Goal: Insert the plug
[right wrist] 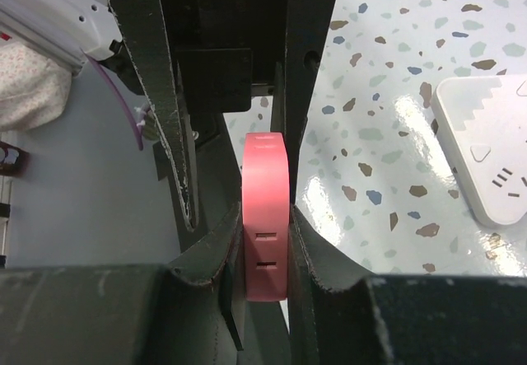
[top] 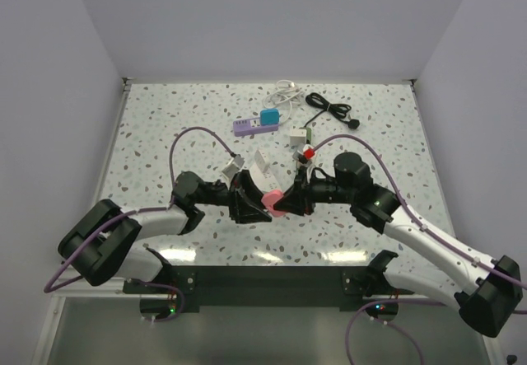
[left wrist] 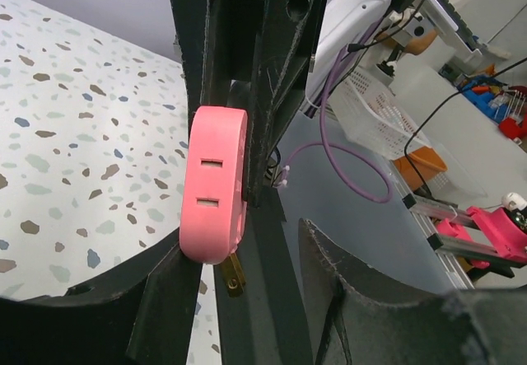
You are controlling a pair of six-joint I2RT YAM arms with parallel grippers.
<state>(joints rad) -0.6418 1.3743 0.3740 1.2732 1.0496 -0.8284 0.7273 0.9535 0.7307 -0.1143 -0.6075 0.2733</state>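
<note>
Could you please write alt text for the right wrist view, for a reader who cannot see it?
A pink plug adapter stands edge-on, clamped in the right hand at the centre of the view. To its right, a white power strip lies on the speckled table.

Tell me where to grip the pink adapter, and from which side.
Pinch the pink adapter across the two flat sides flanking its slotted face, approaching that face head-on, clear of the brass prong. Those sides are parallel, and the right gripper is clamped on them so.
</note>
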